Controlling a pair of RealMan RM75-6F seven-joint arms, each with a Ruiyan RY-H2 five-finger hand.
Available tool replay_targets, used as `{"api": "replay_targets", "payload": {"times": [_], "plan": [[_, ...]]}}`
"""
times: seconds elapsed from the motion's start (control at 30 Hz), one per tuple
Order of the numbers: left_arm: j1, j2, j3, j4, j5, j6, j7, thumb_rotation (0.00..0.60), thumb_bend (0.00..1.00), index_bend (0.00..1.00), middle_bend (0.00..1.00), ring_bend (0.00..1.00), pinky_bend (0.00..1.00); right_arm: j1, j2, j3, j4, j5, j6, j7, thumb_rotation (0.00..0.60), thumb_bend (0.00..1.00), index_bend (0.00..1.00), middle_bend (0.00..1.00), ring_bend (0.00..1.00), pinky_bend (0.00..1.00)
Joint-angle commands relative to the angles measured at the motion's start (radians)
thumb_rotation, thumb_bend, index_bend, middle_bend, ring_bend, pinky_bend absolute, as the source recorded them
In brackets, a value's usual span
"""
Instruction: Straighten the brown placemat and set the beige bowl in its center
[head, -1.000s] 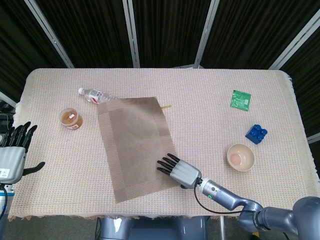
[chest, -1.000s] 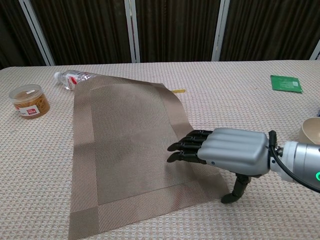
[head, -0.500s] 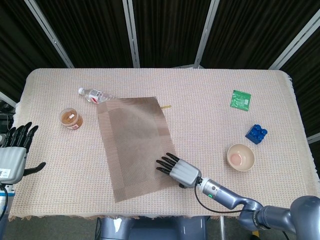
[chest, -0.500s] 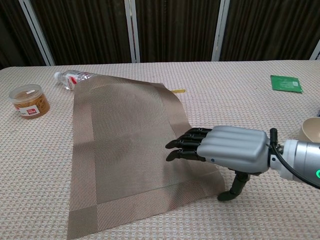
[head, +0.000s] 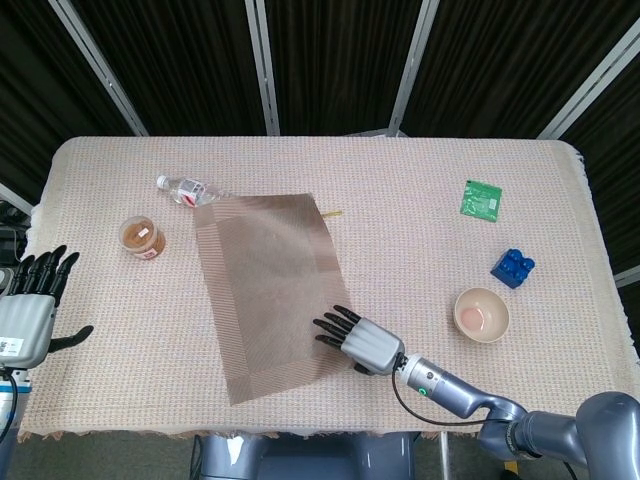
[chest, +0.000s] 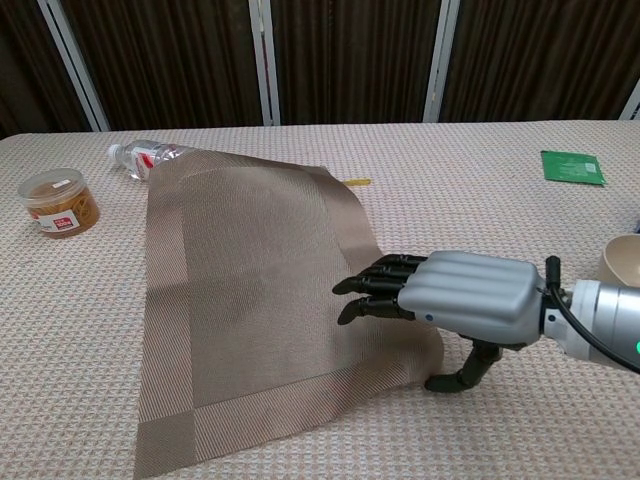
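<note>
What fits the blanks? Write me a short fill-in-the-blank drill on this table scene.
1. The right hand presses its fingertips on the brown woven ____.
2. The beige bowl sits beside a ____ toy brick.
3. The clear plastic bottle lies at the placemat's far ____ corner.

Missing words: placemat; blue; left

Water bottle (head: 186, 189), brown-filled jar (head: 141, 237), green packet (head: 481, 198), blue block (head: 512, 267)
</note>
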Motion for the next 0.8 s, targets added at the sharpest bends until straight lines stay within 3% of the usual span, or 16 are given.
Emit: {"api": "replay_targets", "payload": {"times": [0.03,0.3,0.53,0.8], "plan": [[0.000,0.000,0.000,0.000,0.000,0.000,0.000,0.600,0.14,0.00,0.00,0.00,0.00,0.000,0.002,0.001,0.000,0.001,0.006,0.006,0.600,0.22,0.16,0.00,0.00,0.00],[0.000,0.001,0.000,-0.001,0.002,-0.003,0.000,0.600,0.14,0.00,0.00,0.00,0.00,0.000,0.002,-0.001,0.004,0.001,0.016,0.010,0.600,0.28,0.20,0.00,0.00,0.00],[0.001,0.000,0.000,-0.002,0.003,-0.004,0.001,0.600,0.14,0.00,0.00,0.00,0.00,-0.002,-0.008,-0.006,0.013,-0.004,0.033,0.020,0.600,0.29,0.44,0.00,0.00,0.00],[0.002,-0.001,0.002,-0.003,0.006,-0.004,0.003,0.600,0.14,0.00,0.00,0.00,0.00,-0.007,-0.017,-0.016,0.033,-0.009,0.046,0.033,0.600,0.31,0.58,0.00,0.00,0.00]]}}
